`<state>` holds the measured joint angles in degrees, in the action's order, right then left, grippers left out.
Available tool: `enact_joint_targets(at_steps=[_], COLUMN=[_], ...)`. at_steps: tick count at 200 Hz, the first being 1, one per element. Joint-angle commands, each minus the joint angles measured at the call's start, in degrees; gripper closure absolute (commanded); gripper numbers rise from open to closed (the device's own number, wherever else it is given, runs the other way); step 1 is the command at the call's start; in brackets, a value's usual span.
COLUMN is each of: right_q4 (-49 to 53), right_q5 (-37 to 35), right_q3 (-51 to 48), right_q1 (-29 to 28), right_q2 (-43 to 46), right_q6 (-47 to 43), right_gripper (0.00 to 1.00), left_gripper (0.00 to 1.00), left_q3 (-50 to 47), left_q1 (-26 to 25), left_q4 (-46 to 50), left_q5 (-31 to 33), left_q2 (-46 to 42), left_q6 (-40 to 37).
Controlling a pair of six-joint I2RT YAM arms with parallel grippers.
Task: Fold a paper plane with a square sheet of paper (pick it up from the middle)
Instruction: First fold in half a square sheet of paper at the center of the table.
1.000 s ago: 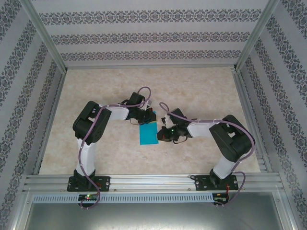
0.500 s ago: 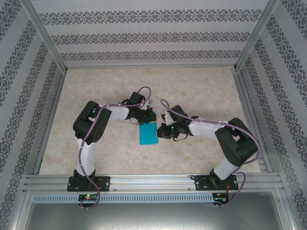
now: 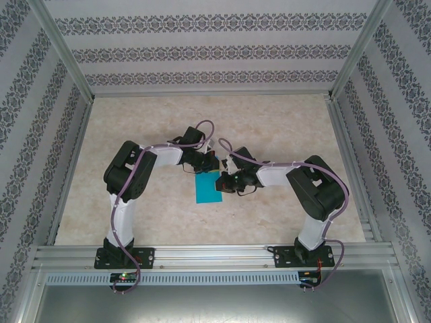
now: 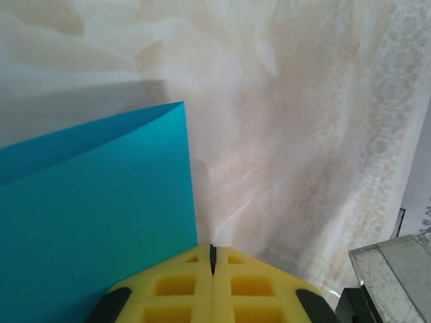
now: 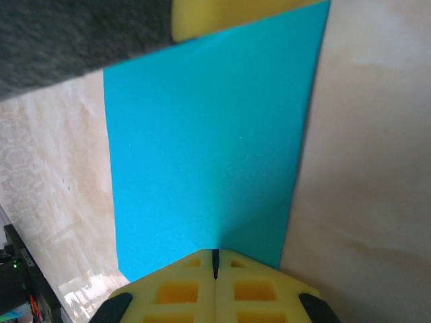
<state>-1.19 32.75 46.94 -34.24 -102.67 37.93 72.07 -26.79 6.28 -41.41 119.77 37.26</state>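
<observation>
The square sheet of paper (image 3: 207,189) lies on the marble-patterned table as a narrow teal rectangle, folded over on itself. My left gripper (image 3: 211,163) is shut at its far end. In the left wrist view the yellow fingertips (image 4: 213,250) meet just beside the paper's (image 4: 94,215) edge, with nothing between them. My right gripper (image 3: 221,182) is shut at the sheet's right side. Seen from the right wrist, its closed tips (image 5: 215,254) rest over the near edge of the paper (image 5: 209,155), and the left gripper's yellow finger (image 5: 229,15) sits on the far edge.
Patterned walls enclose the table on three sides, and an aluminium rail (image 3: 215,256) runs along the near edge with both arm bases. A grey, blurred arm part (image 5: 74,40) hangs over the right wrist view's upper left. Part of the right arm (image 4: 390,272) stands close beside the left fingers.
The right arm has swung left, bringing its shut gripper from beside the paper onto the sheet's right side. The left gripper and the paper have stayed in place.
</observation>
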Motion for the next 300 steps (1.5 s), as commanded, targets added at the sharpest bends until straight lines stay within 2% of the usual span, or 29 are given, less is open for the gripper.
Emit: enact_joint_targets(at_steps=[1,99,159,209,244,274,300], right_q4=[6.3,8.4,8.2,7.1,4.2,2.4,-1.7], right_q5=[-1.6,-0.1,-0.1,0.3,0.2,-2.0,-4.0], right_q3=[-3.8,-7.6,-8.2,-8.9,-8.0,-3.3,1.5], right_q1=[0.6,1.1,1.1,1.0,-0.1,-1.9,-2.7], right_q2=[-1.4,-0.9,-0.3,0.6,0.8,-1.1,-4.5], right_q6=[-3.4,-5.6,-5.3,-4.1,-1.4,2.9,8.3], right_gripper=[1.0,1.0,1.0,1.0,1.0,1.0,1.0], left_gripper=[1.0,1.0,1.0,0.99,0.89,0.72,0.55], left_q3=[2.4,15.6,18.3,25.2,28.0,25.2,19.5], left_q1=[2.0,5.2,7.7,9.7,10.8,11.6,11.7], left_q4=[4.7,11.0,11.4,14.6,16.8,16.8,16.7], left_q5=[4.5,8.5,8.3,8.7,9.3,11.0,15.3], left_q2=[3.3,9.8,12.5,14.2,11.9,5.6,-0.9], left_q6=[-5.3,-10.3,-11.4,-12.2,-11.7,-8.8,-4.6])
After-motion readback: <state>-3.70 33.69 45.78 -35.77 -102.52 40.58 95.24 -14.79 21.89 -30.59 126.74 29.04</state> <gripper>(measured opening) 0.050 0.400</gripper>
